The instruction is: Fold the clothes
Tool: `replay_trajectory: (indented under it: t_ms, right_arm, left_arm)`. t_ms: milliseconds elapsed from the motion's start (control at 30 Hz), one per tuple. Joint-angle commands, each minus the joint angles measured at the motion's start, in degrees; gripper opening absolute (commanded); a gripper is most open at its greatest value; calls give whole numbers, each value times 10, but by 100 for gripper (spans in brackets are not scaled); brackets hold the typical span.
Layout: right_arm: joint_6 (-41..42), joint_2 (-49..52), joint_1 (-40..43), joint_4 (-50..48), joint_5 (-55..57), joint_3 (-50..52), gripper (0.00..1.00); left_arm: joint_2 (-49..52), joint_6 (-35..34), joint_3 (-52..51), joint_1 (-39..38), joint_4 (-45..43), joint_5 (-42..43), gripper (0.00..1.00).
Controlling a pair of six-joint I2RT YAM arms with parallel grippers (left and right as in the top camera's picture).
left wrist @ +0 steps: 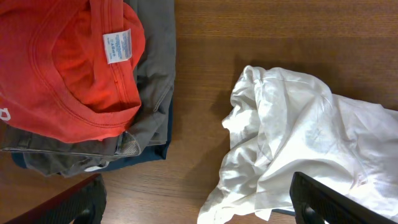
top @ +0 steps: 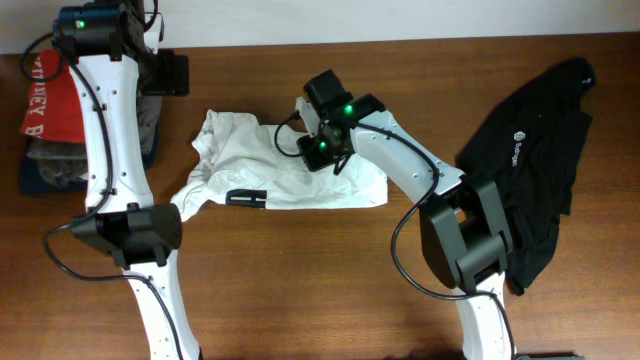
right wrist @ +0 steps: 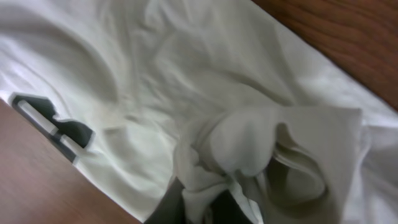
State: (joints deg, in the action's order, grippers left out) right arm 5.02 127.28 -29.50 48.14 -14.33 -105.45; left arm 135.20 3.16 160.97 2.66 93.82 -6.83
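Brown wooden bench (top: 300, 290) from edge to edge, and lying on it is the white T-shirt (top: 270, 165). It's rumpled and only roughly flattened, with one sleeve trailing toward the near edge.

Right end effector (top: 322, 150) is down on the T-shirt's far right portion. The wrist view shows it well: its dark fingers (right wrist: 165, 205) are pinching a bunched-up fold of the white cotton, and the cloth puckers up around the grip. A black block letter (right wrist: 53, 127) peeks out at the T-shirt's hem. From overhead it shows on the near edge.

Left end effector (top: 165, 75) hangs off the T-shirt's far left corner, touching nothing. Its fingers (left wrist: 329, 199) are spread wide, and its camera sees the T-shirt's crumpled left end between them.

To the left of the T-shirt, apart from it, sits a stack. A red garment (left wrist: 56, 74) is on top with a white label (left wrist: 117, 46) at its collar. A grey garment (left wrist: 152, 81) lies beneath it, and a navy garment (left wrist: 149, 152) is at the bottom.

Well to the right of the T-shirt, the black garment (top: 530, 160) sprawls unfolded, with a small white logo (top: 527, 148) on it. Part of the right arm crosses over its left side. Bare wood separates it from the T-shirt.
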Motion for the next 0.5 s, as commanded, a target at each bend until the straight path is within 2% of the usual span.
replay_trajectory:
  t_ms: [0, 33, 100, 333, 467]
  right_arm:
    - [2, 4, -12, -6, -21, -22, 58]
    - [2, 4, -12, -6, -26, -25, 71]
    - [2, 4, -14, -5, -33, -32, 79]
    - [0, 4, -17, 7, -27, -65, 79]
    - [34, 4, -16, 22, 35, -68, 76]
  left_arm:
    - [-16, -6, 7, 1, -1, 7, 94]
    - [-16, -6, 7, 1, -1, 7, 94]
    - [-16, -6, 7, 1, -1, 7, 94]
    - [-14, -6, 7, 1, -1, 17, 94]
    - [-13, -6, 5, 1, -1, 17, 94]
